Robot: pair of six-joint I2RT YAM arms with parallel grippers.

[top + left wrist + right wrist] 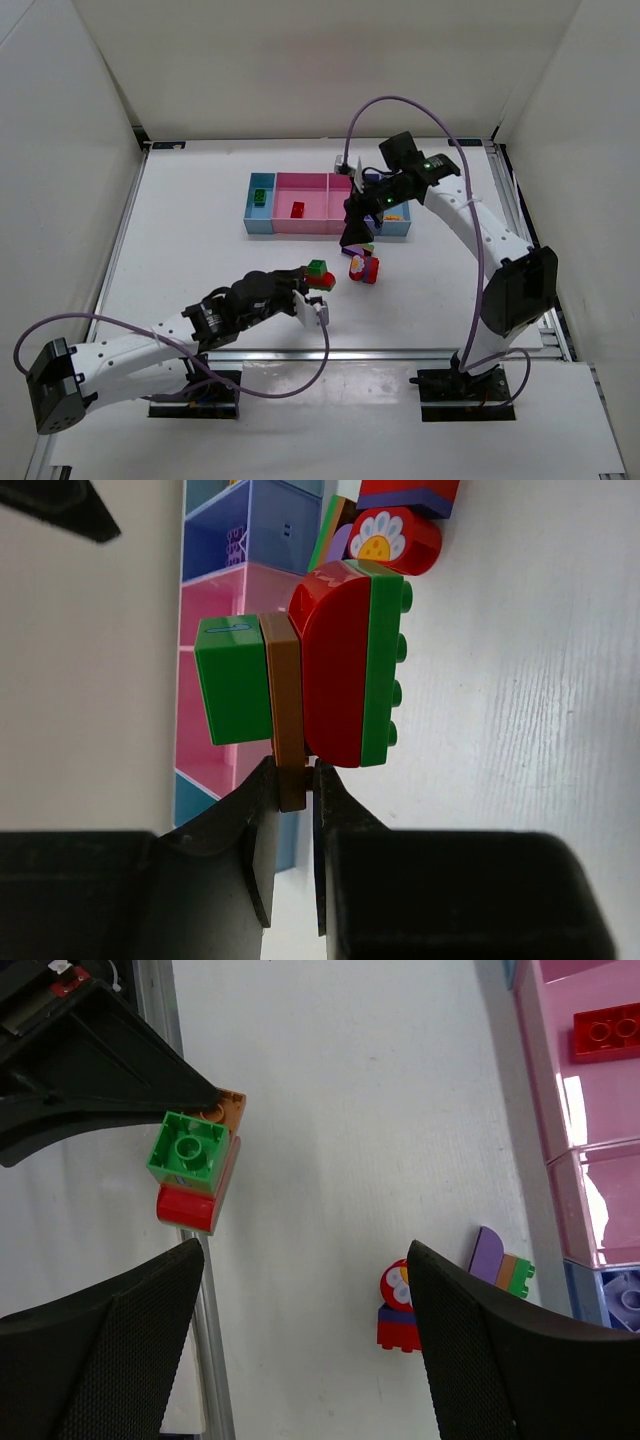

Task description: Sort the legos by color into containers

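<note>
The left tool (pixel 295 780) is pinched almost shut on the near end of a thin orange plate (pixel 285 690). That plate is the middle layer of a stuck-together stack of bricks (pixel 318 270), with a green block (pixel 235 680) on one face and a red rounded brick (pixel 335 670) capped by a green plate (pixel 385 660) on the other. The stack juts straight out past the fingertips, its long axis in line with the fingers and its layers side by side across them. It sits over the tabletop (pixel 200 250), short of the bins (pixel 258 226); it is held well clear of the surface.

The right tool (pixel 305 1250) stands wide open and holds nothing. From it, the stack lies off to the robot's left and nearer the arm bases, outside the gap between its fingers. Closer to that gap lie a red flower brick (pixel 398 1300) and, just beside it, a purple, orange and green piece (pixel 500 1265).

Because the stack mixes colours, it probably has to be pulled apart before sorting. The right tool is the free one, so it would have to reach leftward and close across the layers, crosswise to the left tool's hold.
</note>
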